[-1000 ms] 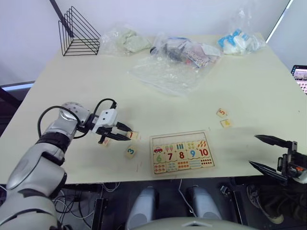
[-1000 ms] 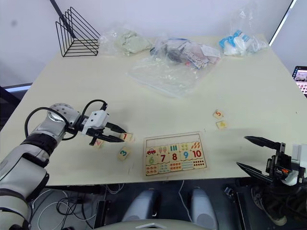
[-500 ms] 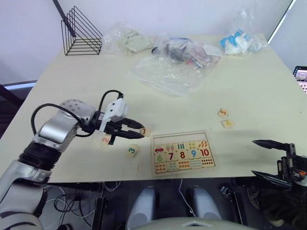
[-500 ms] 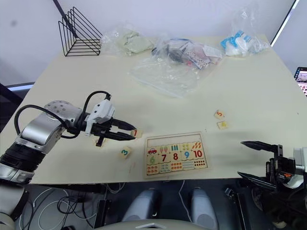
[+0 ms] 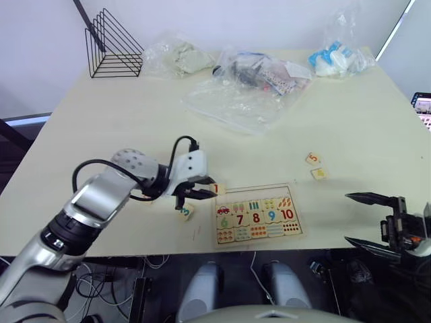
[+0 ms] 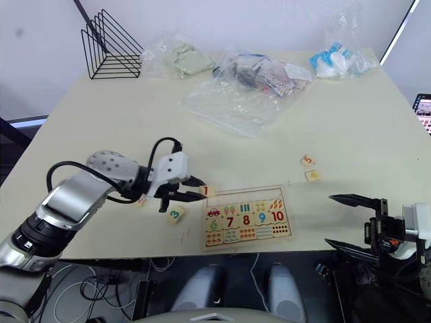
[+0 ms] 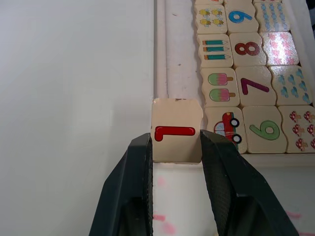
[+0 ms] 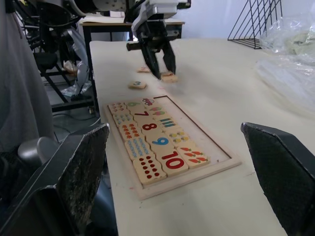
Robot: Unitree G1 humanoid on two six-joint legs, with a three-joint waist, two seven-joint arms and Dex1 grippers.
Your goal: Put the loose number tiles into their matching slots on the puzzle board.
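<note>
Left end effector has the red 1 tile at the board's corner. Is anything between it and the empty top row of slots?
Nothing visible blocks it. The left end effector grips the pale wooden tile with the red 1 right at the raised rim of the flat wooden puzzle board; the plain recessed slot row just past the rim lies bare.

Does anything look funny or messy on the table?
Nothing is broken or spilled. The pale wooden puzzle board has its top row of square slots bare, and small wooden number tiles lie scattered: the green 3 beside the board, the 5 and another tile farther off. The left tool grips the red 1 tile.
</note>
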